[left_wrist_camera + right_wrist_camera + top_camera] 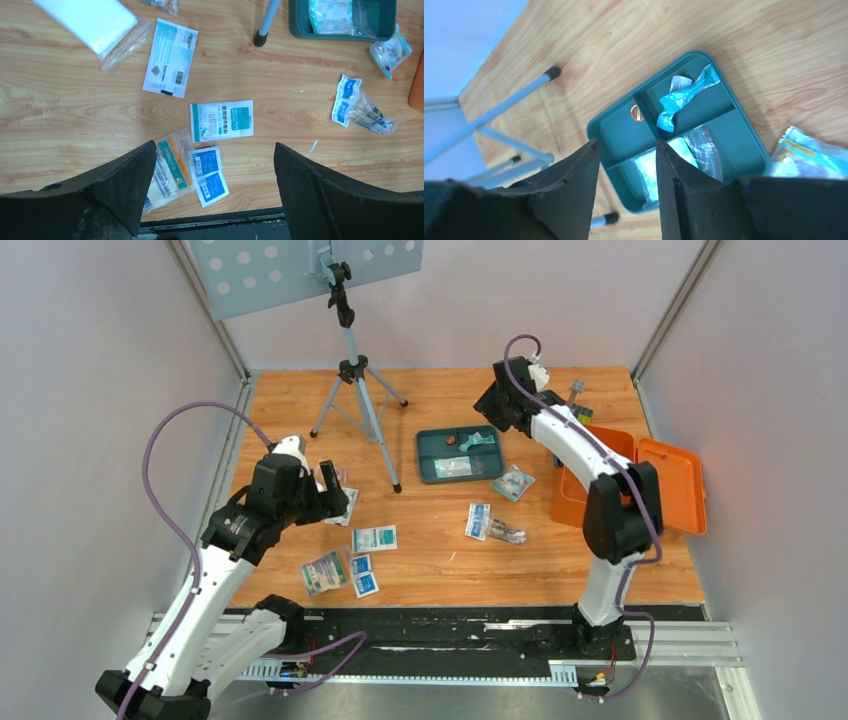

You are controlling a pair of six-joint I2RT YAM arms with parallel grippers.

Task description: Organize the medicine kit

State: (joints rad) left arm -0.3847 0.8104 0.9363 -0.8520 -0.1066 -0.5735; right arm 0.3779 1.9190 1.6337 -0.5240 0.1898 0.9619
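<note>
Left pincer (214, 150): spread wide, nothing between the fingers, hanging over the loose sachets at the near-left of the worktop (75, 110).
Right pincer (626, 145): parted only narrowly, empty, poised above the teal tray (719, 105).
Teal tray: mid-worktop, 3 compartments showing, with a blue twisted wrapper (681, 97) in 1 and clear bags in another.
Orange case (670, 485): open at the right edge, well apart from the left-hand sachets.
Green-and-white sachet (221, 120): flat on the wood under the left pincer, clear of its neighbours.
Handling: probably featherlight, thin, limp and slick, with no raised edge to catch.
Hold: likely best across the short width, fingertips pressed down and closed to buckle it upward.
Blue sachets (210, 175): 2, touching the orange-and-green packet (170, 172), so liable to lift together.
</note>
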